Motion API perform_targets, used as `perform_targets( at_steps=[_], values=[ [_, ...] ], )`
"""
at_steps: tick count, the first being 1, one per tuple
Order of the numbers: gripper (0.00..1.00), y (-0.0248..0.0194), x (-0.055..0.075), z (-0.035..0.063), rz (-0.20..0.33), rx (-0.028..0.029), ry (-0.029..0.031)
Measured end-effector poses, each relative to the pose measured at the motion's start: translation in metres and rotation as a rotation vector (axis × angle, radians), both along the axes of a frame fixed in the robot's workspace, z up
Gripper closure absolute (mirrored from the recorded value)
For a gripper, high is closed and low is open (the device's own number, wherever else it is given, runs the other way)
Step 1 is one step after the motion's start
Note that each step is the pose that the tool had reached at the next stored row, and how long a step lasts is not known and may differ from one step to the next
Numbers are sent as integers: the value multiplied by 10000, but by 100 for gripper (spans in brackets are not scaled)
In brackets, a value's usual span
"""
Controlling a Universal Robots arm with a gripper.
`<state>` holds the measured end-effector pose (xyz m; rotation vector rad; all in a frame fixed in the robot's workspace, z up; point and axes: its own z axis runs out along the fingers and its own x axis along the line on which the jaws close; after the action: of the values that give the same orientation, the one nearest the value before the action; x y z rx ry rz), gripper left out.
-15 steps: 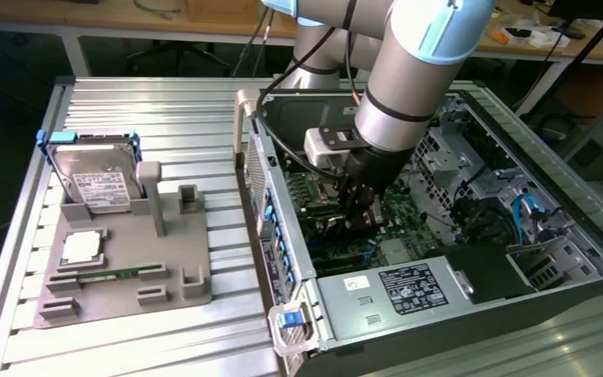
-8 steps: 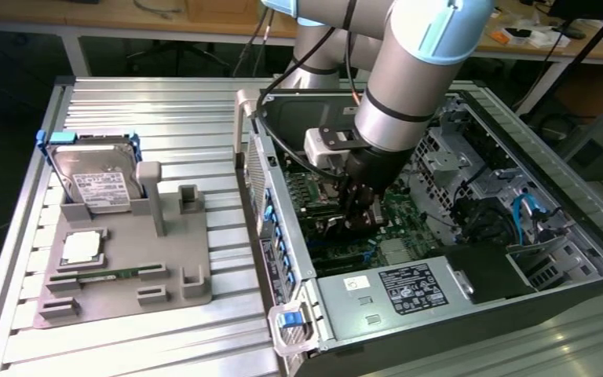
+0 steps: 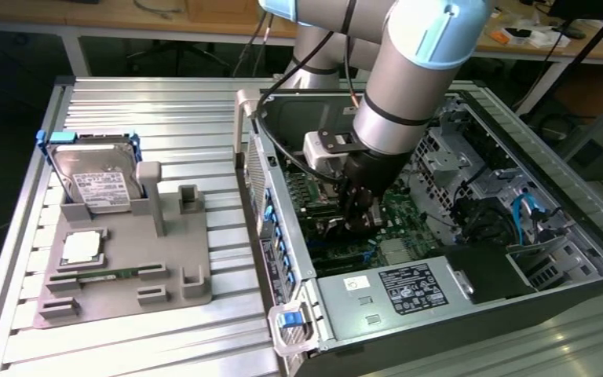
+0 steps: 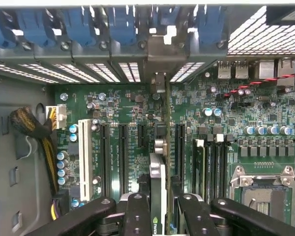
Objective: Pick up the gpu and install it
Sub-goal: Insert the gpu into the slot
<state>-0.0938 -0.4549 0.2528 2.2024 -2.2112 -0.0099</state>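
Note:
My gripper [image 3: 359, 218] is down inside the open computer case [image 3: 280, 259], low over the green motherboard [image 3: 317, 192]. In the wrist view the gpu [image 4: 157, 172] stands edge-on between my black fingers [image 4: 137, 216], and the gripper [image 4: 160, 204] is shut on it. The card runs along a black expansion slot [image 4: 178, 147] of the motherboard [image 4: 123, 105]. Its silvery end bracket [image 4: 160, 54] reaches the row of rear slot openings with blue latches [image 4: 78, 24]. Whether the card's edge sits in the slot is hidden.
A grey fixture [image 3: 123, 306] on the slatted table at the exterior view's left holds a hard drive with blue rails [image 3: 92, 177], a processor chip [image 3: 82, 247] and a memory stick [image 3: 107, 275]. Inside the case are the power supply [image 3: 411, 287], processor socket [image 4: 265, 189], white slot [image 4: 85, 157] and yellow-black cables [image 4: 34, 128].

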Motion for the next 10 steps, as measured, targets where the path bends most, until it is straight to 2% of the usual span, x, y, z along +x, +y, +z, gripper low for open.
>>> perform_targets(
  at_steps=[10],
  values=[
    [73, 0, -1, -8, 0, 4, -3]
  ],
)
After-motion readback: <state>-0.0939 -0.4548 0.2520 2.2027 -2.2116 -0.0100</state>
